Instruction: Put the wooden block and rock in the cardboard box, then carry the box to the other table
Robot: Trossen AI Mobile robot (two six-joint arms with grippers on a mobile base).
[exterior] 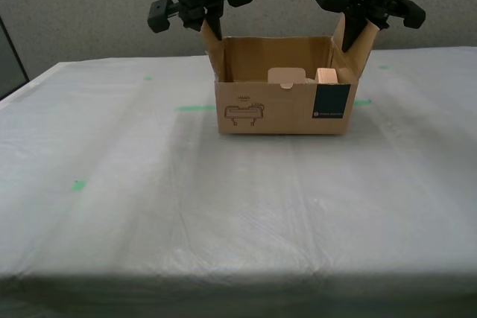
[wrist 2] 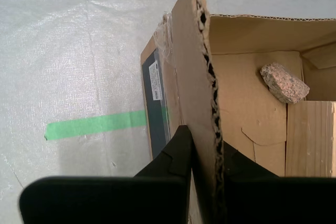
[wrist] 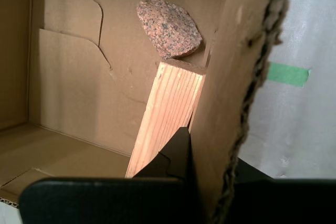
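The cardboard box [exterior: 283, 109] stands on the other table [exterior: 223, 214], which is draped in white cloth with green tape marks. Inside the box, the wooden block [wrist: 168, 114] leans by the side wall at the exterior view's right. The rock [wrist: 169, 27] lies just past the block's upper end. Both also show across the box: the block [wrist 2: 311, 139] and the rock [wrist 2: 283, 82]. My first gripper [wrist: 202, 150] is shut on the box's upright flap at the exterior view's right [exterior: 350, 42]. My second gripper [wrist 2: 207, 150] is shut on the opposite flap [exterior: 212, 31].
Green tape strips lie on the cloth beside the box [exterior: 195, 107] [exterior: 362, 102], and a small mark sits nearer the exterior view's left [exterior: 78, 184]. The table's front edge [exterior: 238, 277] runs across the bottom. A grey wall [exterior: 89, 13] stands behind.
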